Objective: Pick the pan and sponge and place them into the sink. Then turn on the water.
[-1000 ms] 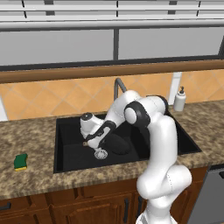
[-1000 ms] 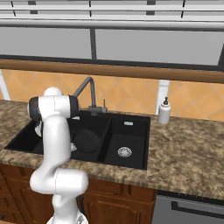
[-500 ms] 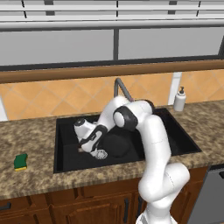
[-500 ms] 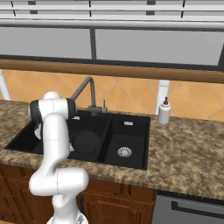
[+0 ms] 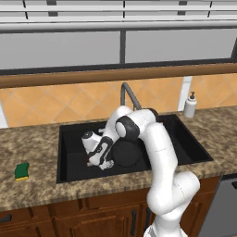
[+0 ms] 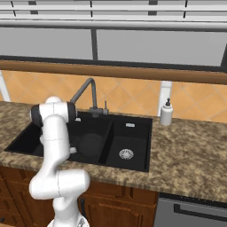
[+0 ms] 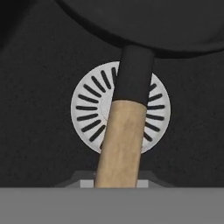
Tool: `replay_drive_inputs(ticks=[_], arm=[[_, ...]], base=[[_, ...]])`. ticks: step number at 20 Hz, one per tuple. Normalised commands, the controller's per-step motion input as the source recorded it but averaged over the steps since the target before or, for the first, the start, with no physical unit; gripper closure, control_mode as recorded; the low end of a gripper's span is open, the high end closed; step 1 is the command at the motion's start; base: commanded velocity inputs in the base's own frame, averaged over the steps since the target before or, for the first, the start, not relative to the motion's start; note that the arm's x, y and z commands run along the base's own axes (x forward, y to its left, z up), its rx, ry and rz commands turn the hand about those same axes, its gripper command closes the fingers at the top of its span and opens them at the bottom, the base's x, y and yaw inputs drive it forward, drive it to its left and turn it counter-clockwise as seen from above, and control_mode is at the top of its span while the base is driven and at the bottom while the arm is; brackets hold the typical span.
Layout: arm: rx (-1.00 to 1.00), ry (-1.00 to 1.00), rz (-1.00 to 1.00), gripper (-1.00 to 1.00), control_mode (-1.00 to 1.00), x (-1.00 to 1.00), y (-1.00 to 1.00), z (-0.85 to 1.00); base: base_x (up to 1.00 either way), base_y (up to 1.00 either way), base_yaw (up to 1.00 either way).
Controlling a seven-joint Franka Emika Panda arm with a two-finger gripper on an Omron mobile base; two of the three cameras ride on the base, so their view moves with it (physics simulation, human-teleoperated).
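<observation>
So the pan (image 5: pixel 126 153) is down in the big basin of the sink (image 5: pixel 69 134), a small round matte black thing with a short pale wooden handle (image 7: pixel 119 146). From the hand camera the handle runs straight up the middle, wood grain at the near end, then a black collar, then the dark round body at the top. Right under it sits one silver drain (image 7: pixel 87 114), a flat disc with radial slots. The gripper (image 5: pixel 98 162) has its jaws clamped narrow on that wooden handle, low inside the basin.

The sink is black and rectangular with two basins, and the smaller one has its own silver drain (image 6: pixel 126 154), so that makes two drains. One grey gooseneck faucet (image 5: pixel 130 95) curves up behind it.

The sponge (image 5: pixel 21 171), a single little block with its green face up and a yellow edge, lies on the speckled brown granite bench (image 5: pixel 28 143), well off to the sink's left. One white soap dispenser (image 5: pixel 190 105) stands on the bench past the sink's other end, in front of orange tiles.

Compared with a second ago, the arm has folded in closer and the hand has shifted toward the near left of the basin, pan coming along with it. Sponge and dispenser haven't budged.
</observation>
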Motion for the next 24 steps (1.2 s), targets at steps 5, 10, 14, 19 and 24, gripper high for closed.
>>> replay_drive_inputs(ticks=[5, 10, 14, 19, 24], arm=[[0.05, -0.14, -0.12, -1.00, -1.00, -0.41, -0.12, 0.01], [0.02, -0.15, -0.11, -1.00, -1.00, -0.49, 0.00, 0.18], [0.01, -0.36, -0.10, -1.00, -1.00, -0.81, 0.26, 0.52], [0.00, -0.32, -0.10, -1.00, -1.00, -0.95, 0.40, 0.55], [0.00, -0.01, 0.05, -1.00, -1.00, -0.90, 0.16, 0.72]], base=[[0.00, 0.00, 0.00], [0.00, 0.00, 0.00], [0.00, 0.00, 0.00], [0.00, 0.00, 0.00], [0.00, 0.00, 0.00]])
